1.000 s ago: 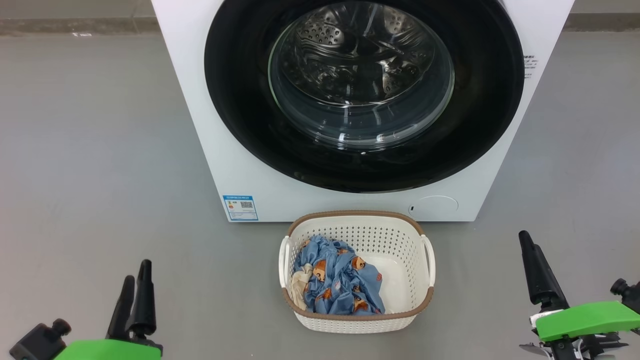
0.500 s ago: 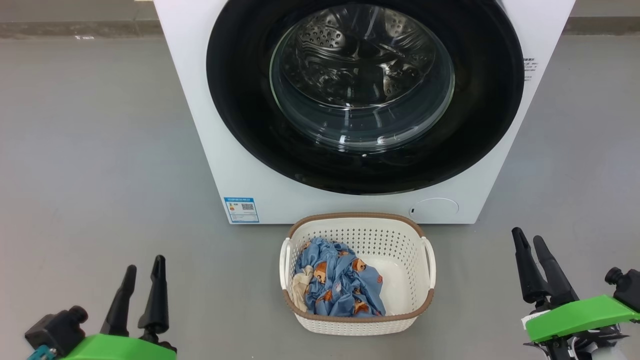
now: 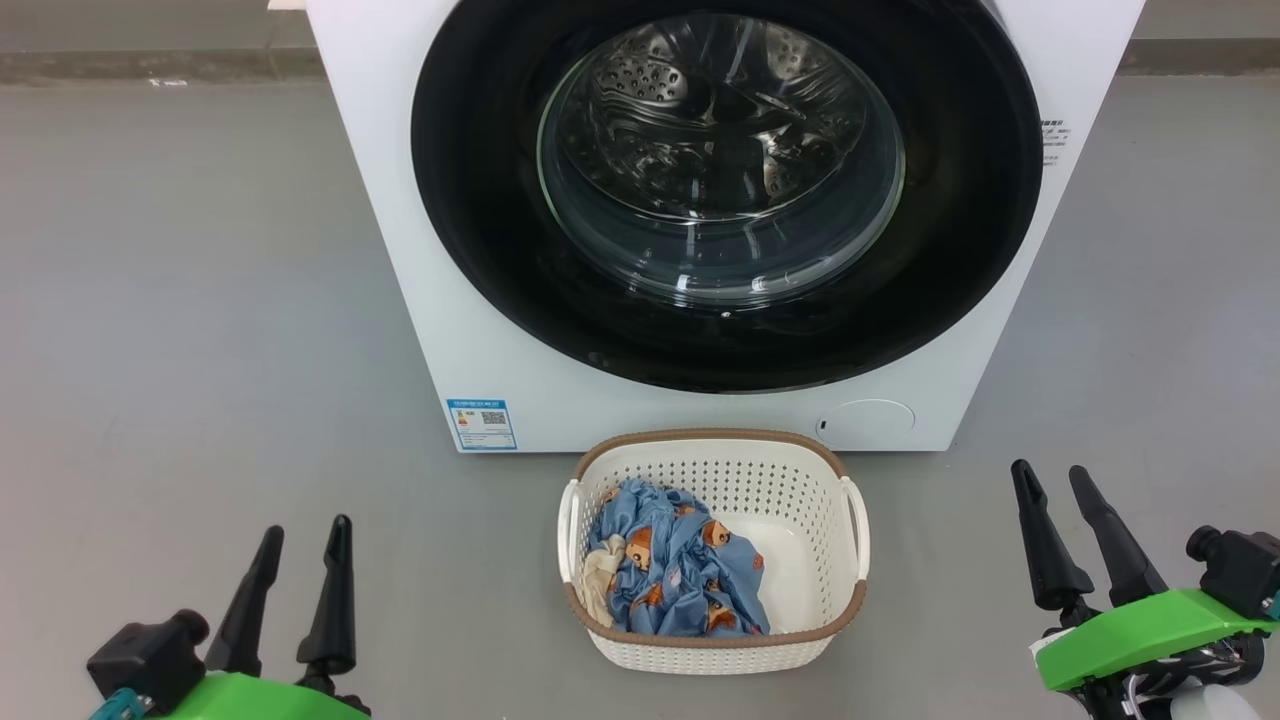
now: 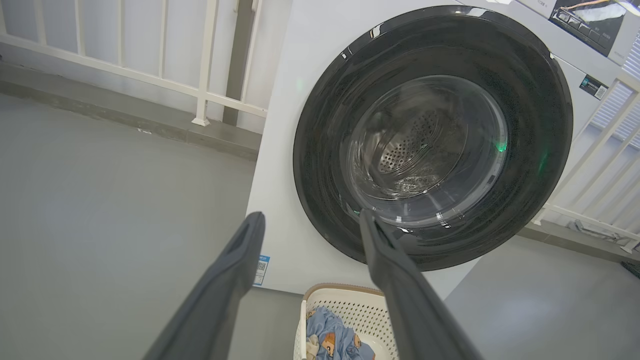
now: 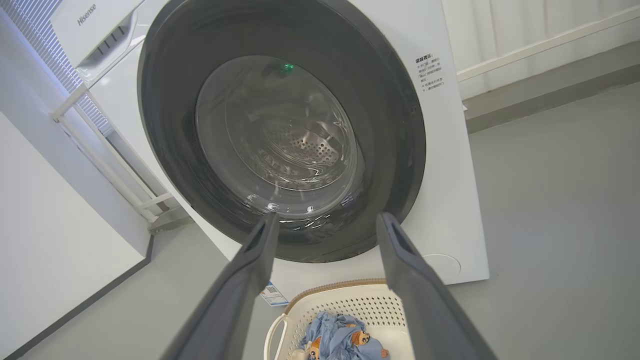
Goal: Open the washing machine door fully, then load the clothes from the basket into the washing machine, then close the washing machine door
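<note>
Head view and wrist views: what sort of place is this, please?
Probably a home laundry corner, perhaps a balcony: a white front-loading washing machine stands on a grey floor, a basket of clothes sits before it, and white railing runs behind.

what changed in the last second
Both arms turned at the wrist: the left gripper and right gripper now show both fingers side by side, open and empty, the left one a little nearer the middle. Nothing was grasped or released. The washing machine door stays shut, the clothes stay in the basket.
</note>
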Controlling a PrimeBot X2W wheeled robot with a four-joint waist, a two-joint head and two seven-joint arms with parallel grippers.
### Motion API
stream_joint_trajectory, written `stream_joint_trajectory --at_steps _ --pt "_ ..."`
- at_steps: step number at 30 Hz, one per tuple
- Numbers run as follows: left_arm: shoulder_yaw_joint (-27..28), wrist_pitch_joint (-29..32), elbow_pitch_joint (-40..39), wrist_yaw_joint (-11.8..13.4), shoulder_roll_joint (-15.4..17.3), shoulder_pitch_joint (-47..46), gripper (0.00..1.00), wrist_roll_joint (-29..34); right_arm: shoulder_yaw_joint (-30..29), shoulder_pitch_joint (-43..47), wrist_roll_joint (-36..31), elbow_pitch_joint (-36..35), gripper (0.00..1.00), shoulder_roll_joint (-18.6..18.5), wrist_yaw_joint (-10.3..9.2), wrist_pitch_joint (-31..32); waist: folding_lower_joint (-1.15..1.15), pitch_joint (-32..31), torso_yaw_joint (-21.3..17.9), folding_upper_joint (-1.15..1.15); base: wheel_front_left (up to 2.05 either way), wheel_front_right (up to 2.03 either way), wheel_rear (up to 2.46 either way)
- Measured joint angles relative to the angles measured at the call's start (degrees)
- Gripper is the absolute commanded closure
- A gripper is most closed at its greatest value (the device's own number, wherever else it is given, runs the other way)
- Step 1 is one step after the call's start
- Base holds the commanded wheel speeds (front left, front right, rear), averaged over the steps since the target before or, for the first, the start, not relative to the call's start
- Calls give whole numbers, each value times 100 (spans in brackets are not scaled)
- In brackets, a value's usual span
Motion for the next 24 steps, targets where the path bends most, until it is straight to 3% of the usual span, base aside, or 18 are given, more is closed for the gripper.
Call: stream_joint_trajectory --at_steps 24 --pt "-79 -369 137 -4 11 -10 0 1486 137 -27 -1329 252 0 -152 0 -352 0 -49 16 0 0 0 0"
